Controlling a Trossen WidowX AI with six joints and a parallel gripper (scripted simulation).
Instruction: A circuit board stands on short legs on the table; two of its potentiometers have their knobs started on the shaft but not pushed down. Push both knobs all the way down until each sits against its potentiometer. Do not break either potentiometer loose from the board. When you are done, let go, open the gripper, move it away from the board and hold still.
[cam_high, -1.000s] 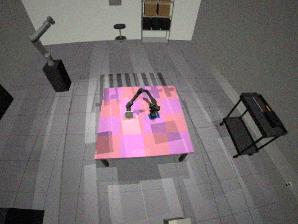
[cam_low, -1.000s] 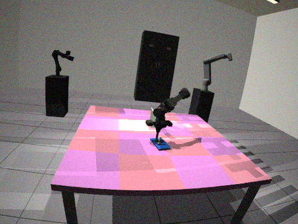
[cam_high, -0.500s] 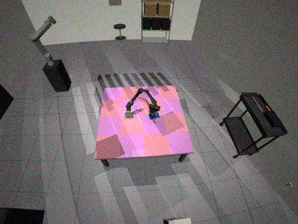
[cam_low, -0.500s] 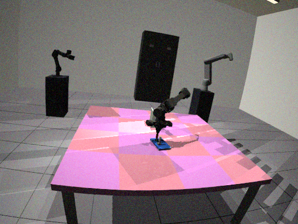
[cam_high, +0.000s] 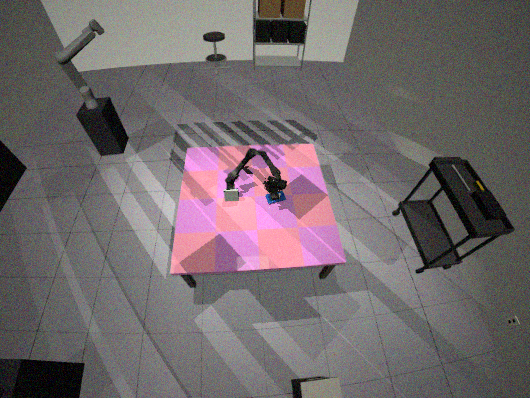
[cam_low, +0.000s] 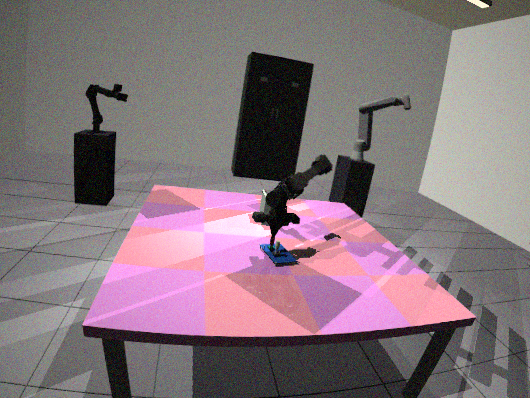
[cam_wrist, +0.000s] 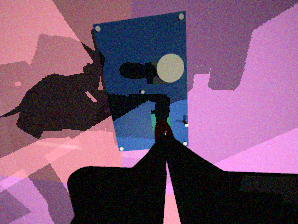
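From my remote seat, I see the black two-fingered end effector (cam_high: 275, 193) (cam_low: 272, 244) (cam_wrist: 165, 139) closed on nothing, tips over the 6 o'clock end of the blue rectangular circuit board (cam_high: 270, 201) (cam_low: 287, 259) (cam_wrist: 135, 47) on the pink-and-violet checkered desk (cam_high: 280, 247) (cam_low: 240, 300) (cam_wrist: 240, 110). In the wrist view the board's long axis runs roughly 12 to 6, and the pale round knob (cam_low: 277, 245) (cam_wrist: 170, 68) lies at 12 from the tips. The dark red knob (cam_wrist: 161, 130) seems right beneath them, though shadow hides whether it's seated. I'd press straight down there, minding the board's edge toward 3; open desk lies beyond it
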